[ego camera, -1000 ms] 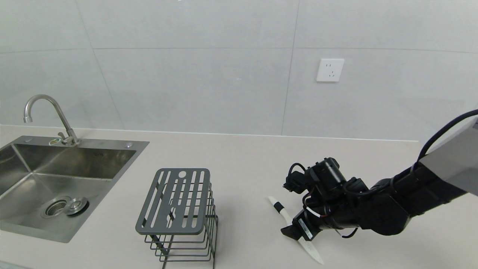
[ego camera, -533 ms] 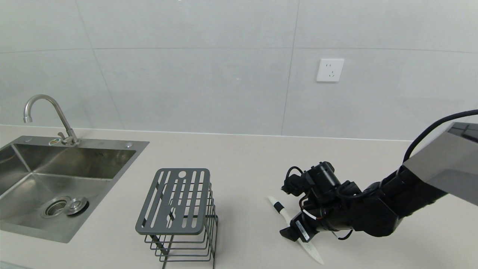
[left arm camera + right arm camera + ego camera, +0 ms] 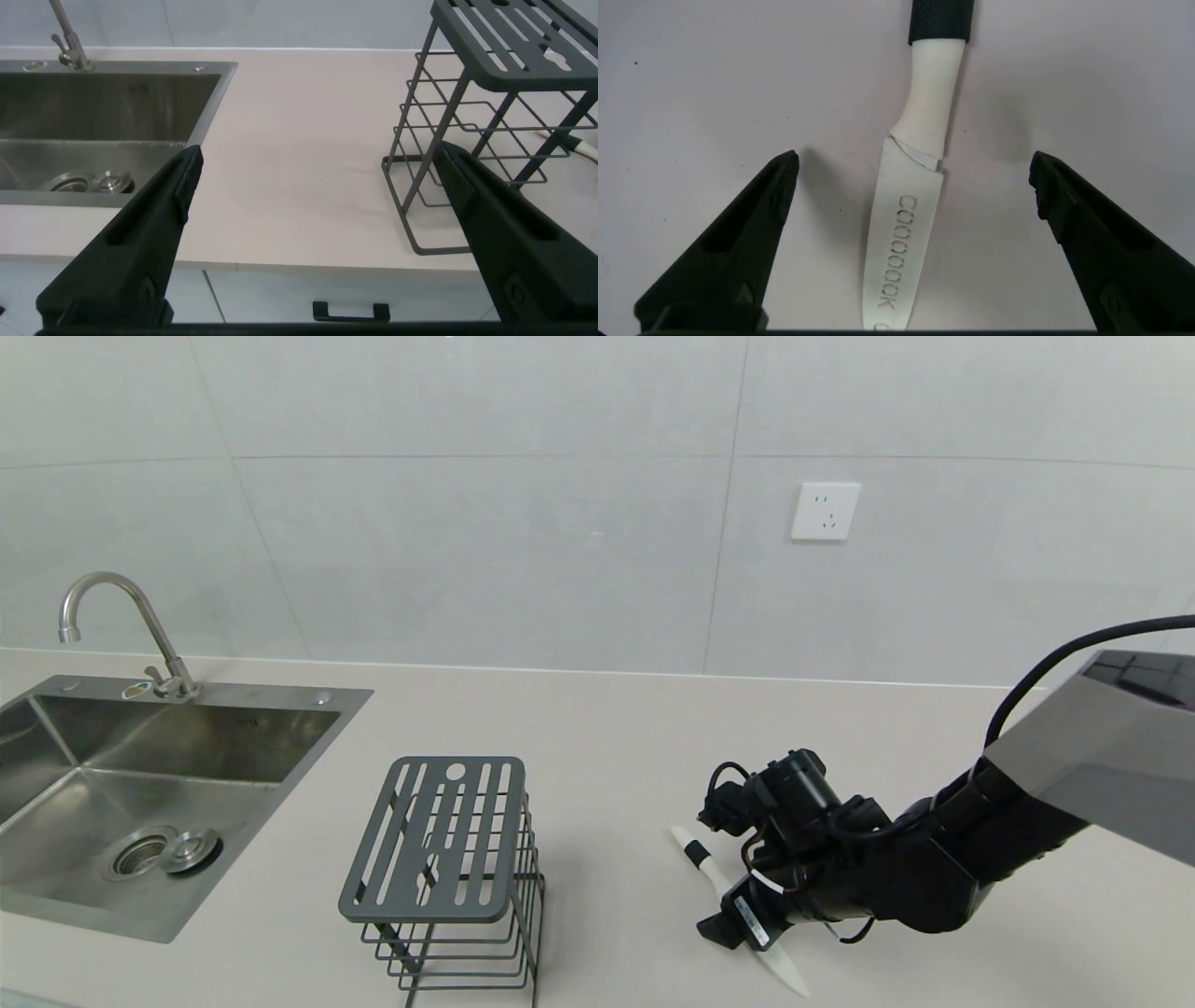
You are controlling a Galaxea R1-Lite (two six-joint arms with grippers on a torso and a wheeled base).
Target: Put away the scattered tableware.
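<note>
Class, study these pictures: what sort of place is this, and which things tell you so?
Most likely a kitchen: a steel sink with a tap is set into a counter, and a knife lies on it near a slotted rack.

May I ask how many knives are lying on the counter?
1: a white knife lies flat on the beige counter, right of the grey wire rack, under the open right hand.

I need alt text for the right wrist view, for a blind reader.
A white knife with a black textured grip lies flat on the pale countertop, between the open black fingers of the right gripper. A row of embossed letters runs along its blade.
</note>
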